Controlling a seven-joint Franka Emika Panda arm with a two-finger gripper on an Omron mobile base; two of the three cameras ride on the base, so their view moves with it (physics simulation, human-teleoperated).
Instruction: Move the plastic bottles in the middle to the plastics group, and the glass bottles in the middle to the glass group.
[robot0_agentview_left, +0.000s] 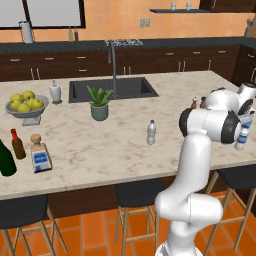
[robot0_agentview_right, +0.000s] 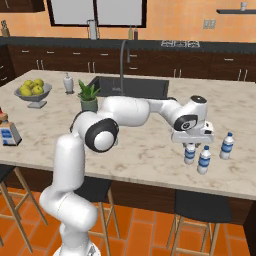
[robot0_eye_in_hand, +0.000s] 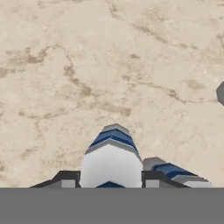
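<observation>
Gripper (robot0_agentview_right: 191, 145) hangs over the right part of the marble counter (robot0_agentview_left: 115, 145), and its two fingers stand on both sides of a blue-label water bottle (robot0_eye_in_hand: 111, 157); in the hand view the jaws are clamped on this bottle just under its blue cap. In the right base view the held bottle (robot0_agentview_right: 190, 153) stands upright with its bottom on or just above the counter, I cannot tell which. Just beside it, to the right and nearer, stands a second blue-label bottle (robot0_agentview_right: 203, 160), and a third one (robot0_agentview_right: 226, 146) stands further right, near the counter edge. These two make the plastics group.

In the middle of the counter a slim grey plastic bottle (robot0_agentview_left: 151, 132) stands alone, upright, well apart from the others. At the left end the square bottle with a cork (robot0_agentview_left: 39, 153) stands just beside the small red-capped sauce bottle (robot0_agentview_left: 17, 144), and the dark green wine bottle (robot0_agentview_left: 6, 159) is at the left edge near them. Further back on the left are a bowl of yellow-green fruit (robot0_agentview_left: 27, 106) and a white jar (robot0_agentview_left: 55, 92). A potted plant (robot0_agentview_left: 99, 103) stands in front of the dark sink (robot0_agentview_left: 112, 89).
</observation>
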